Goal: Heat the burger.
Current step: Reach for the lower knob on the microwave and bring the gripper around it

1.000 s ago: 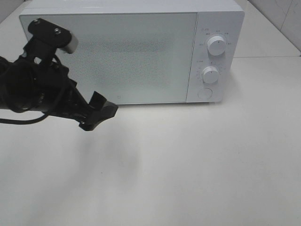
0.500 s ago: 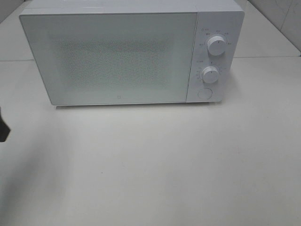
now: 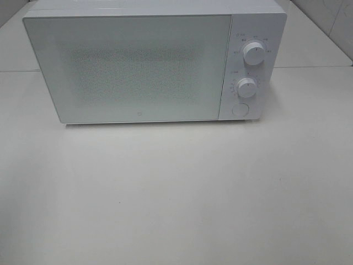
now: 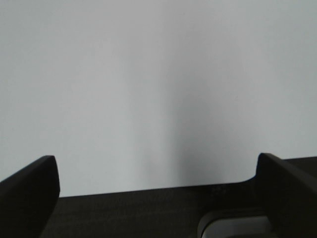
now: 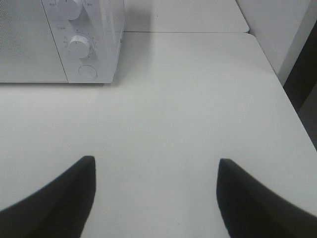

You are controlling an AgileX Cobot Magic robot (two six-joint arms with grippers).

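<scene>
Both of our grippers stand open and empty, each seen only from its own wrist camera.

On our left arm, the left gripper (image 4: pixel 156 161) has its jaws spread very wide. Its two dark fingers (image 4: pixel 29 198) show only as blunt tips at opposite edges of the wrist view, and the dark area beyond the table's edge runs between them. On our right arm, the right gripper (image 5: pixel 156 162) is also parted, a little less widely. Its two dark, rounded fingertips (image 5: pixel 64 203) point forward and slightly downward, well apart from each other. Neither pair of fingers touches or grips anything. The wrist views show no more of either arm than these tips.
</scene>
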